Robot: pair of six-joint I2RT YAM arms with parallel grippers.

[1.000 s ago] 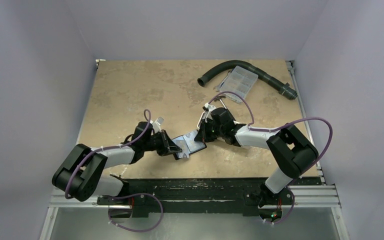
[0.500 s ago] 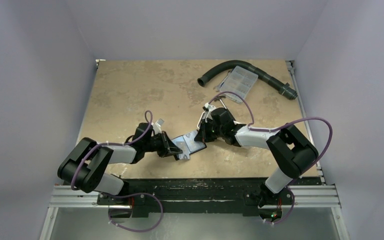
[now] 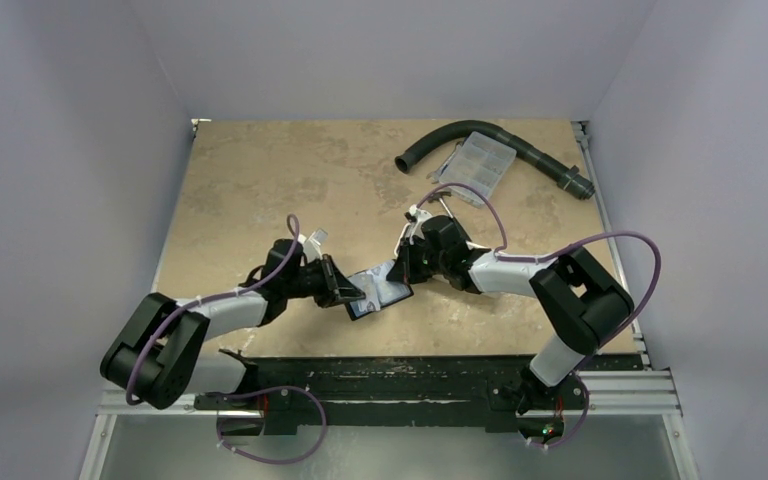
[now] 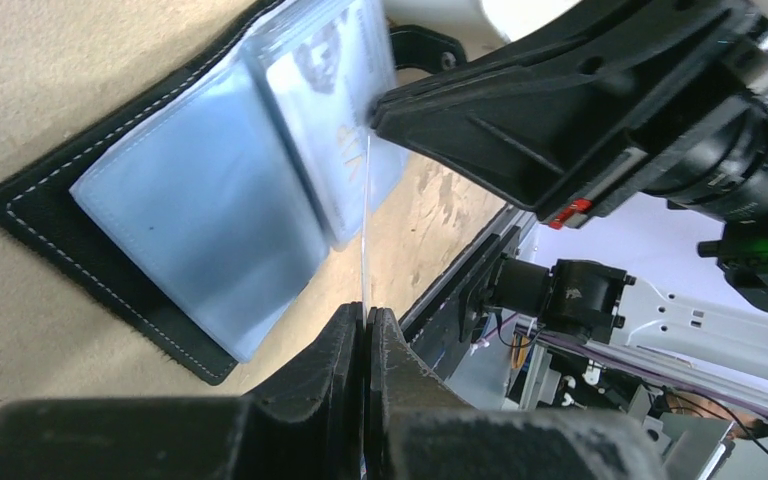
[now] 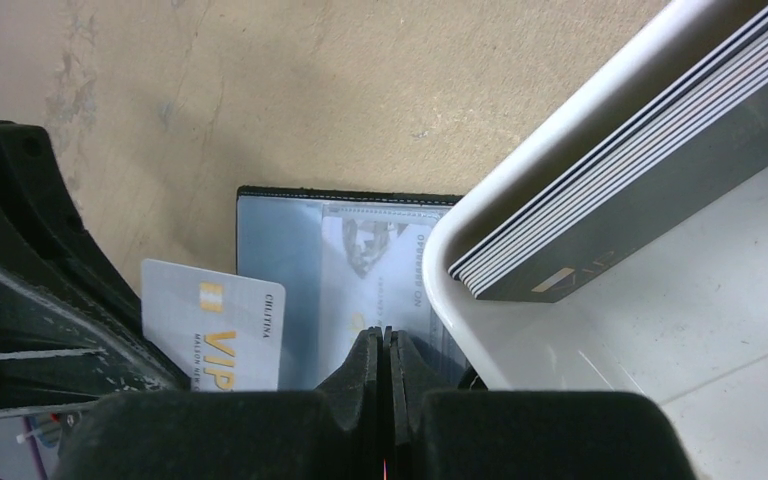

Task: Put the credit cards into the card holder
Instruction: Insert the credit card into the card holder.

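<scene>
Toward 6 o'clock on the counter [image 3: 260, 180], right tool [image 5: 387, 342] from 2 o'clock and left tool [image 4: 365, 322] from 9 o'clock meet at the open card holder [image 4: 190, 200]: right pressed together, seemingly pinning its sleeve, left pinching a VIP card [image 5: 215, 325] edge-on to slot in.

Two arms on my feed: left arm [image 3: 225, 308] and right arm [image 3: 505, 270], white shells between chunky black joints. A purple cable [image 3: 658, 272] loops off each. Left claw [image 4: 365, 322] and right claw [image 5: 388, 345] have matte black fingers. There's a small red tag [image 4: 571, 211] on the right one.
</scene>
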